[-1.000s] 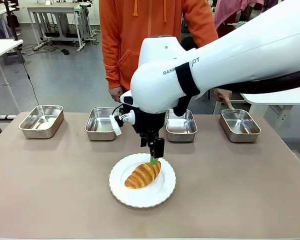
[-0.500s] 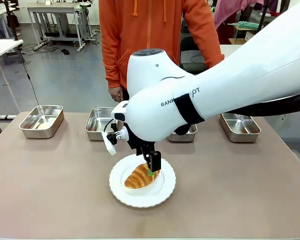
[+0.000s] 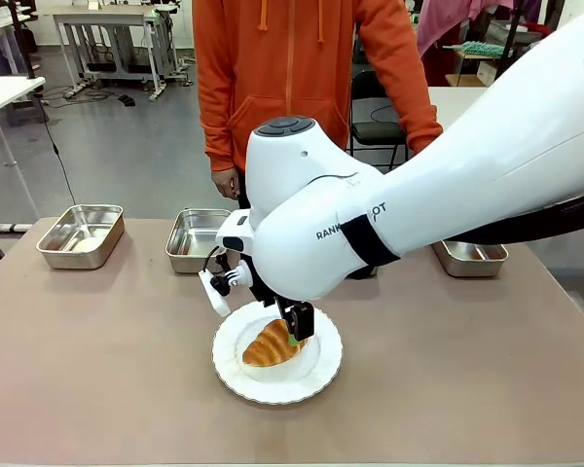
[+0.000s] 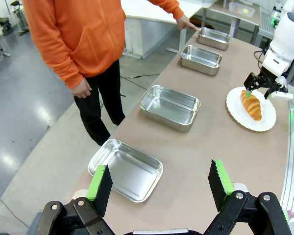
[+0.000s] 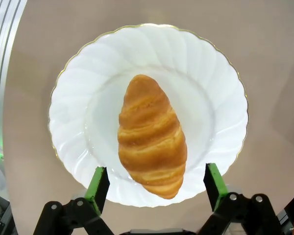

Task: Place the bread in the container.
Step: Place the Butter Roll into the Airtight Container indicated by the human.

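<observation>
The croissant (image 5: 152, 136) lies on the white plate (image 5: 220, 88). The right gripper (image 5: 157, 183) hangs over it, fingers spread wide on both sides. The left wrist view shows four steel trays; the person's hand (image 4: 188, 23) touches the far tray (image 4: 213, 38). The left gripper (image 4: 159, 183) is spread too.

You are looking at the bread (image 3: 271, 344), a golden-brown, ridged croissant, lying flat on a white scalloped plate (image 3: 316, 376) near the table's middle; in the right wrist view it (image 5: 151, 134) is pointing its narrow tip toward twelve o'clock and its broader end toward six. The container is one of four look-alike shallow steel trays sitting in a row along the far edge, from ten to two o'clock of the plate; the person's finger is touching the one (image 4: 214, 38) at the row's right end, showing partly at (image 3: 470, 256).
</observation>
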Motion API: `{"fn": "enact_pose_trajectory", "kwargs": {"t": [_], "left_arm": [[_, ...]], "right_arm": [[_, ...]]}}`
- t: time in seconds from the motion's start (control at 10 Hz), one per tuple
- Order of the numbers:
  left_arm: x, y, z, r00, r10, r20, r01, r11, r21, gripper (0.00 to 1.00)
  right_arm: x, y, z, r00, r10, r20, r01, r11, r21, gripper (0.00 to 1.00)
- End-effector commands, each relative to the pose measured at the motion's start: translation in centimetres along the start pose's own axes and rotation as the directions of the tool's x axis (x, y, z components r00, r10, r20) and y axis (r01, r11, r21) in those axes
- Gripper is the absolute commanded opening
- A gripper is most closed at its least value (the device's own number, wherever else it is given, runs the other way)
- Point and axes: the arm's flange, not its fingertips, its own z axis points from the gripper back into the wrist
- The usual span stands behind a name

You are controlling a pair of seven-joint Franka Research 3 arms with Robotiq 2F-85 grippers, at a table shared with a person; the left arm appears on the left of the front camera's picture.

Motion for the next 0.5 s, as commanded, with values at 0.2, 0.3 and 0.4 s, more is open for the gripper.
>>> {"fn": "enact_pose_trajectory", "kwargs": {"t": [0.2,0.3,0.4], "left_arm": [[0.1,-0.2,0.1,1.000,-0.012,0.009,0.012,1.000,-0.006,1.00],[0.1,-0.2,0.1,1.000,-0.012,0.009,0.012,1.000,-0.006,1.00],[0.1,-0.2,0.1,1.000,-0.012,0.009,0.012,1.000,-0.006,1.00]], "right_arm": [[0.3,0.6,-2.0,0.999,0.043,0.011,-0.043,0.999,-0.013,1.00],[0.3,0.7,-2.3,0.998,0.054,0.013,-0.054,0.998,-0.013,1.00],[0.3,0.7,-2.8,0.998,0.067,0.011,-0.067,0.998,-0.011,1.00]]}}
